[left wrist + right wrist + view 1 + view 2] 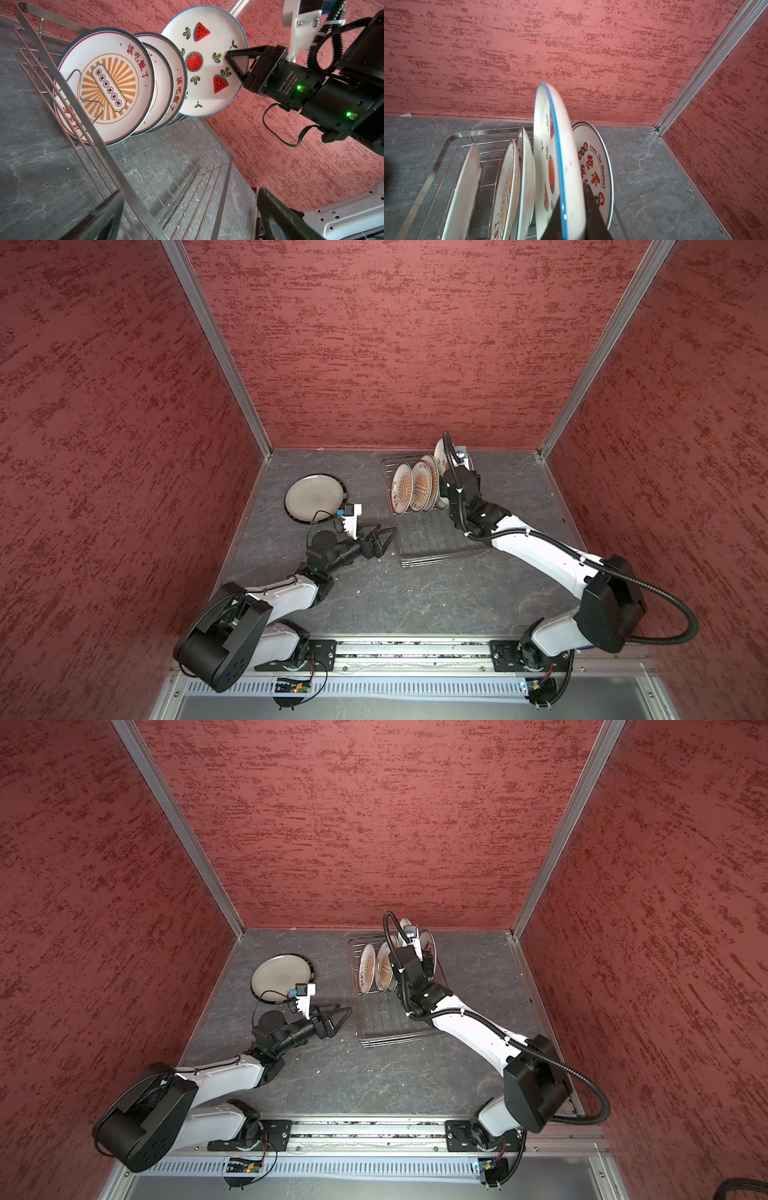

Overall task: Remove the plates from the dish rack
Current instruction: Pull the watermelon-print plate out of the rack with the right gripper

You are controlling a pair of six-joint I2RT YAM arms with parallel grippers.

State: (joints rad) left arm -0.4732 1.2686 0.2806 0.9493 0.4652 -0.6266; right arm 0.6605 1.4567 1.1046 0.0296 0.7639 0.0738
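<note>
Subject: unloading station, seen in both top views; clock positions are taken from the table's (374, 605) centre, 12 o'clock being the back wall.

1. The dish rack (432, 531) is found at about 1 o'clock, flat on the table. Its near half is bare wire. Plates stand on edge across its far half.
2. The watermelon plate (205, 62) is clamped at its rim by the right gripper (229, 57), one finger on the printed face, the other hidden behind it. The plate is held upright and sits higher than its neighbours. Whether its lower rim touches the rack cannot be told.
3. At 9 o'clock of the held plate, sunburst plates (403, 489) are racked, leaning close together. The foremost one (108, 83) has a wire prong in front of its face.
4. At 3 o'clock of the held plate, a red-character plate (593, 164) is racked just beside it.
5. A large dark-rimmed plate (316, 497) lies flat on the table at 10 o'clock, well apart from the rack.
6. The left gripper (388, 539) is noted just beside the rack's 9 o'clock side, jaws spread wide, nothing between them.
</note>
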